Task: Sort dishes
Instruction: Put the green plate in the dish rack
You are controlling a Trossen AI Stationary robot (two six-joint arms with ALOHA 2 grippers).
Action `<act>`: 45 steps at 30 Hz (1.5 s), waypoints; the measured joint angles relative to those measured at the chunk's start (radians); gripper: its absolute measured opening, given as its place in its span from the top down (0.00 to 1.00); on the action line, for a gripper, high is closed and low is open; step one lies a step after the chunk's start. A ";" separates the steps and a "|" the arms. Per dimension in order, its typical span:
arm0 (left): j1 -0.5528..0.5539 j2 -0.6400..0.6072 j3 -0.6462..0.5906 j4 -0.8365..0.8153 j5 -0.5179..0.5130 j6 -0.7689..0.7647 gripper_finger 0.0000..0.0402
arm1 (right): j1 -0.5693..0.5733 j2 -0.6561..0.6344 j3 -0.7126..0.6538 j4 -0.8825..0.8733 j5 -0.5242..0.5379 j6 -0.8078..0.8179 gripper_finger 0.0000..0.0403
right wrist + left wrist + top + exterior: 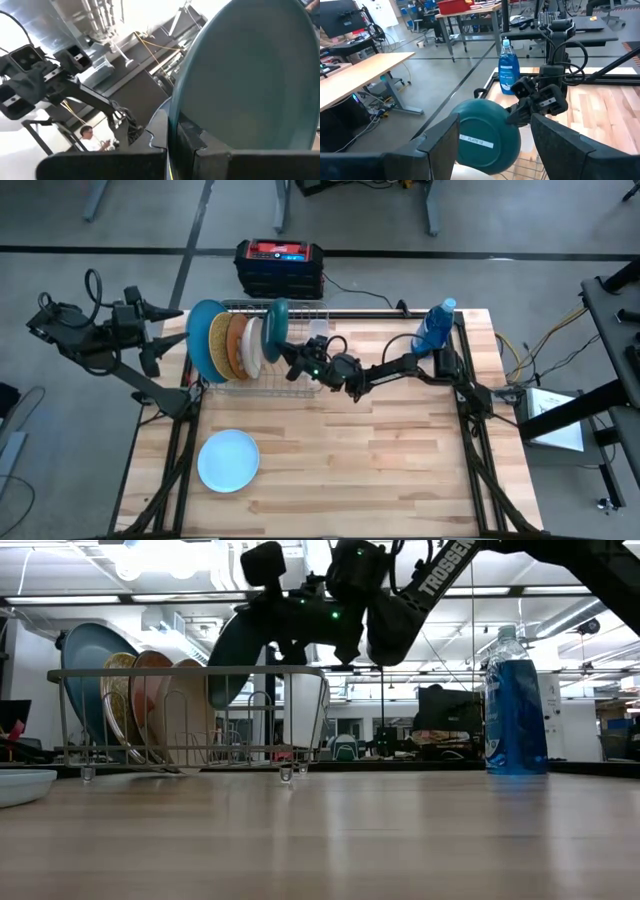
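The dark teal-green round plate (pixel 277 326) stands on its edge above the wire dish rack (pixel 300 380), at the rack's 3 o'clock end, and its rim is pinched between the two fingers of the right gripper (pixel 290 352), which reaches in from the 3 o'clock side of the table. In the right wrist view the plate's edge sits in the narrow gap between the dark fingers (pixel 150 135), so they press on both faces of the rim. A white sticker on the back of this plate reads "PLATE 12" (pixel 476 141). Inside the rack, toward 9 o'clock from the held plate, four more plates stand upright close together: the white plate (pixel 240 345), the orange-brown plate, the gold speckled plate (pixel 221 343) and the large mid-blue plate (pixel 203 340). The small pale blue round plate (pixel 228 460) lies flat on the wooden table (pixel 400 460) at about 7 o'clock, well apart from the rack. The left gripper (pixel 175 325) waits just beyond the rack's 9 o'clock end with its fingers spread wide. The right arm carries the white word "TROSSEN" (pixel 443 568). A blue plastic bottle (pixel 434 328) stands at about 1 o'clock.
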 joint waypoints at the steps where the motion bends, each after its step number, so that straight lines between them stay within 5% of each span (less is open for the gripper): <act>1: 0.000 0.000 0.000 0.000 0.000 0.000 0.42 | 0.000 0.000 0.004 -0.011 0.000 0.005 1.00; 15: 0.000 0.000 0.000 -0.010 0.000 0.000 0.42 | -0.002 -0.001 0.059 -0.191 -0.008 0.015 1.00; 30: 0.000 0.000 0.000 -0.010 0.001 0.000 0.42 | 0.003 -0.001 0.234 -0.585 0.016 -0.006 1.00; 45: 0.000 0.000 0.000 -0.011 0.001 0.000 0.42 | 0.012 -0.001 0.250 -0.552 0.026 0.003 1.00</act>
